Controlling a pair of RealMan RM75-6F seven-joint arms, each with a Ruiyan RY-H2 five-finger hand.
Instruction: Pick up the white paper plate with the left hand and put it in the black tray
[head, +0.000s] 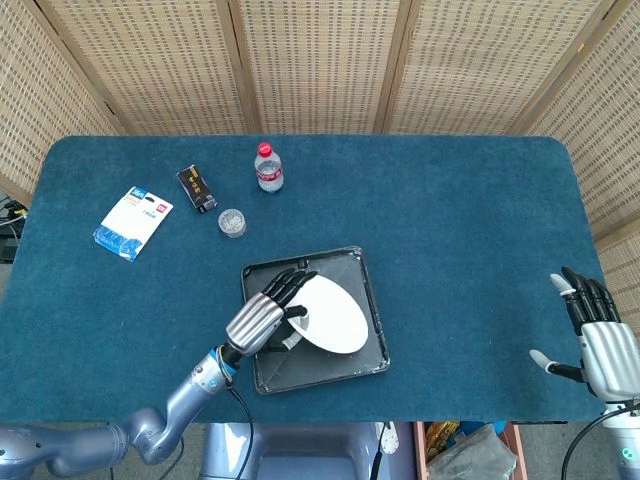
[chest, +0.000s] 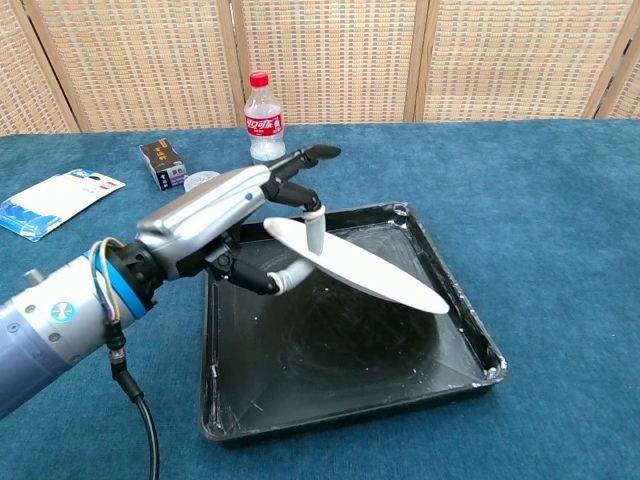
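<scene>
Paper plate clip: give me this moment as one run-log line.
left hand: holds paper plate, tilted, over tray | plate: not yet flat in tray | right hand: open, idle at table edge

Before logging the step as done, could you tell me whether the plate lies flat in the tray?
No, the left hand holds the white paper plate tilted above the black tray.

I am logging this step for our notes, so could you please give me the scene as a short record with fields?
plate: white paper plate, tilted, above the inside of the tray
holder: left hand pinches the plate at its near-left edge
tray: black tray, on the blue table, holds nothing else
right hand: right hand apart at the table's right edge, fingers spread, holding nothing
other things: bottle, small dark box, small round tin, blue and white packet, all beyond or left of the tray
task state: plate not yet laid flat in the tray
</scene>
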